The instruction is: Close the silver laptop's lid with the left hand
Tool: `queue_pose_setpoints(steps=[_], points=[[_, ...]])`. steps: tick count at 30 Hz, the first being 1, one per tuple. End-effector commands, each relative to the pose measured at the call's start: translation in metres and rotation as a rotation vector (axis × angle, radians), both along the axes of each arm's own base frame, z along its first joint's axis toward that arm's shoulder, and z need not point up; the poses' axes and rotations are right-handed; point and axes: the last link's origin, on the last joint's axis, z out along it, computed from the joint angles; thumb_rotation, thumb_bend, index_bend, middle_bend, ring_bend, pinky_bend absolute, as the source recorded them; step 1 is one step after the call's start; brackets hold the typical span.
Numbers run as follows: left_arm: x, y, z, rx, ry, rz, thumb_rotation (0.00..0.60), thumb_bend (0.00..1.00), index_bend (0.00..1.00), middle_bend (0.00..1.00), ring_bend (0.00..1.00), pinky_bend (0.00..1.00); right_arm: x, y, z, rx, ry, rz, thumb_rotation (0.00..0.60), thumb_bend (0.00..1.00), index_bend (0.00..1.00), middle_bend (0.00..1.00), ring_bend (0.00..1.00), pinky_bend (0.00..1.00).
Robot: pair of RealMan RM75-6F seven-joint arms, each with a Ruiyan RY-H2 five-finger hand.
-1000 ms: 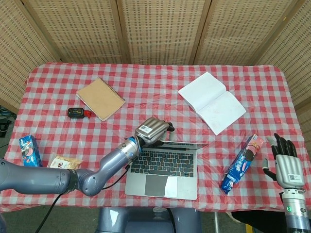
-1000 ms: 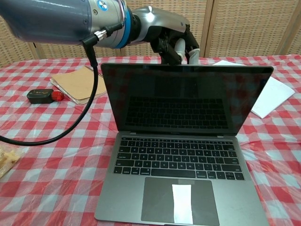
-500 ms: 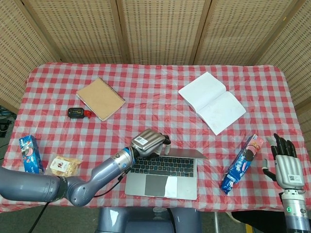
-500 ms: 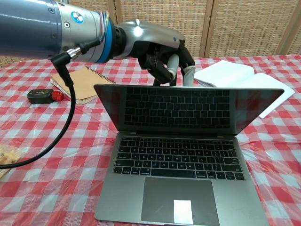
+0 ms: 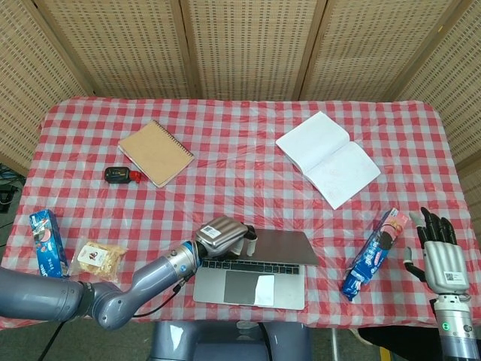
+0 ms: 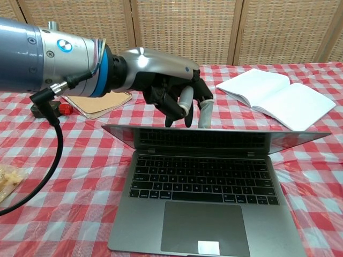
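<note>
The silver laptop [image 5: 252, 282] [image 6: 203, 211] sits at the table's front edge, its lid [image 5: 279, 247] [image 6: 214, 139] tilted far down over the keyboard and partly open. My left hand [image 5: 222, 235] [image 6: 171, 96] presses on the back of the lid near its top edge, fingers curled downward against it. At the front right my right hand [image 5: 437, 252] stands off the table with fingers spread and nothing in it; the chest view does not show it.
An open white notebook [image 5: 328, 159] [image 6: 278, 99] lies at the back right. A brown spiral notebook [image 5: 155, 152] and a small black and red device [image 5: 120, 174] lie at the left. A blue snack pack [image 5: 374, 253] lies right of the laptop; a blue box [image 5: 44, 239] and snack bag [image 5: 98, 257] sit front left.
My left hand has moved toward the front edge and downward, pushing the lid from nearly upright to a low tilt over the keyboard. The right hand has stayed put.
</note>
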Motion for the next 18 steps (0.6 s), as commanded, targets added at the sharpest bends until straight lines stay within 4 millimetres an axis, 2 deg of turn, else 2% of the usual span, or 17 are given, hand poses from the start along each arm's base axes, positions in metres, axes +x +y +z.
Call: queue_pose_setpoints(steps=[1,18], points=[[-0.006,-0.007,-0.004,-0.040,0.003,0.015,0.600,1.00,0.56,0.37,0.39,0.50,0.000,0.000,0.001,-0.002,-0.002,0.001,0.600,0.75,0.00,0.00,0.00,0.00],[-0.033,-0.024,-0.031,-0.105,0.058,0.017,0.600,1.00,0.55,0.37,0.39,0.49,0.003,0.002,0.002,-0.004,-0.010,0.010,0.600,0.76,0.00,0.00,0.00,0.00]])
